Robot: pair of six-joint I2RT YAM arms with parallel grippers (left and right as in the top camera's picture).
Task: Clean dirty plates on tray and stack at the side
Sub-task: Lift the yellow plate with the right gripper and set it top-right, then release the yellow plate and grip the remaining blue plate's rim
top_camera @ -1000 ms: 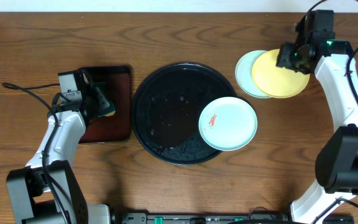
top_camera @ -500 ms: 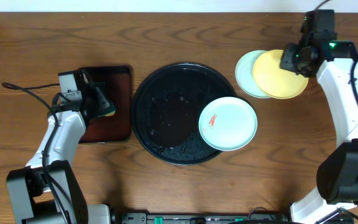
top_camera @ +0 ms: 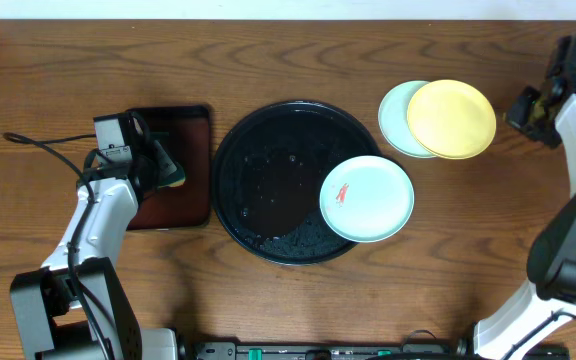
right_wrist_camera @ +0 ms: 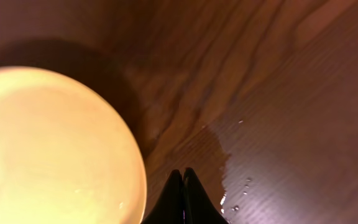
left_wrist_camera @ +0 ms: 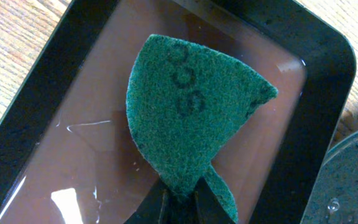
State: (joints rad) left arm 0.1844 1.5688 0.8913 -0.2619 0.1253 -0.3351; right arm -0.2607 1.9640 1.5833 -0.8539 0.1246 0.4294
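Observation:
The round black tray (top_camera: 268, 185) holds one pale mint plate (top_camera: 368, 198) with a red-orange smear, lying on its right rim. To the upper right a pale yellow plate (top_camera: 452, 118) (right_wrist_camera: 48, 149) rests overlapping another mint plate (top_camera: 396, 118) on the table. My right gripper (top_camera: 524, 112) (right_wrist_camera: 183, 177) is shut and empty, just right of the yellow plate. Over the reddish-brown tray, my left gripper (top_camera: 173, 170) (left_wrist_camera: 180, 200) is shut on a green scouring pad (left_wrist_camera: 188, 118).
The rectangular reddish-brown tray (top_camera: 193, 200) (left_wrist_camera: 92, 155) with wet film lies left of the black tray. Water droplets (right_wrist_camera: 235, 193) wet the wood beside the right fingers. A black cable (top_camera: 38, 145) trails at the far left.
My right gripper has left the yellow plate, drawn away to the right and shut. The yellow plate now lies on the mint plate. The left arm has not moved.

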